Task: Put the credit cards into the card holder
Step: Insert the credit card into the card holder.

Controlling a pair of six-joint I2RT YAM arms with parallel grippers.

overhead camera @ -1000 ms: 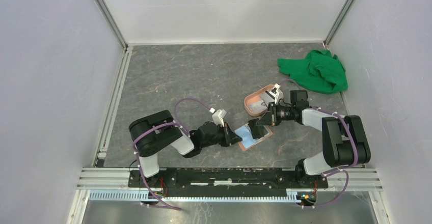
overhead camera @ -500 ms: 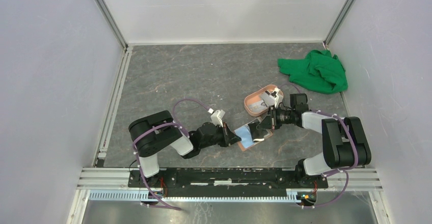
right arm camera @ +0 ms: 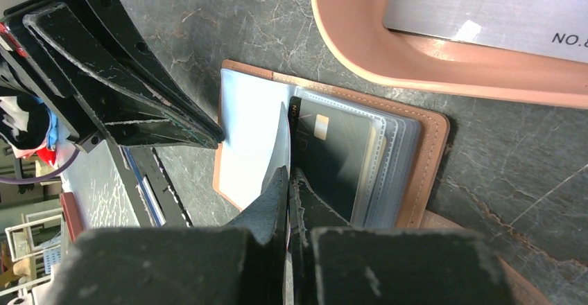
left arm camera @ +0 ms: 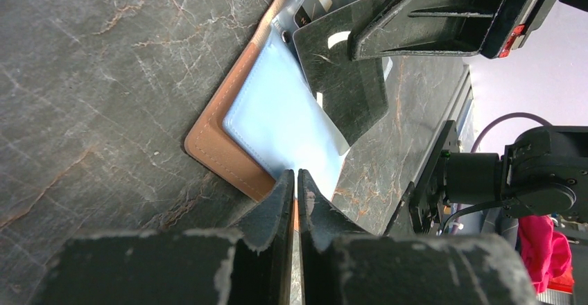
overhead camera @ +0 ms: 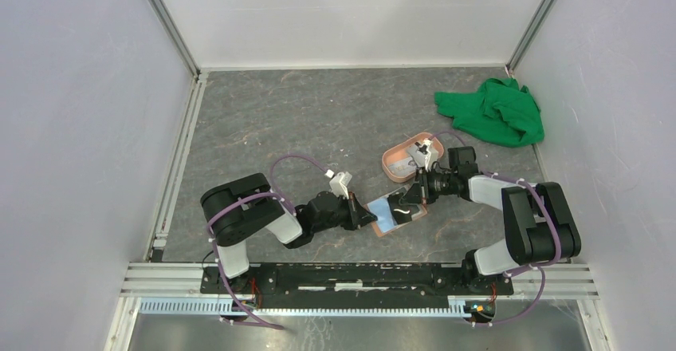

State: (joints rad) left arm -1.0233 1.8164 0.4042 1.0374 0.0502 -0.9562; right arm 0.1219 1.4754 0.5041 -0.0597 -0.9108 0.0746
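The right hand (right arm camera: 288, 173) is closed, its two fingers pinching the upper edge of a black card (left arm camera: 340, 83). The card stands on edge, tilted over the open card holder (right arm camera: 433, 145), and its free edge sits at the mouth of the clear sleeves (right arm camera: 395, 145). A second ago this hand was a little further back toward the pink tray (overhead camera: 394, 163). It has since slid slightly left and down over the holder, taking the black card with it.

The left hand (left arm camera: 297, 180) is closed too, with its fingertips nipping the near edge of the card holder. It has not moved since the earlier view.

The card holder lies open and flat on the tabletop (overhead camera: 303, 120), between the two hands and just in front of the pink tray, in the same spot as before. A light blue card (left arm camera: 277, 121) lies flat across the half of the holder nearer the left hand. Whether it is inside a sleeve cannot be told. Another dark card (right arm camera: 333, 159) with a gold chip sits inside the clear sleeves on the other half.

A grey-white card (right arm camera: 485, 7) lies in the pink tray. A green cloth (overhead camera: 498, 112) lies crumpled at the far right corner of the tabletop, well apart from the rest.
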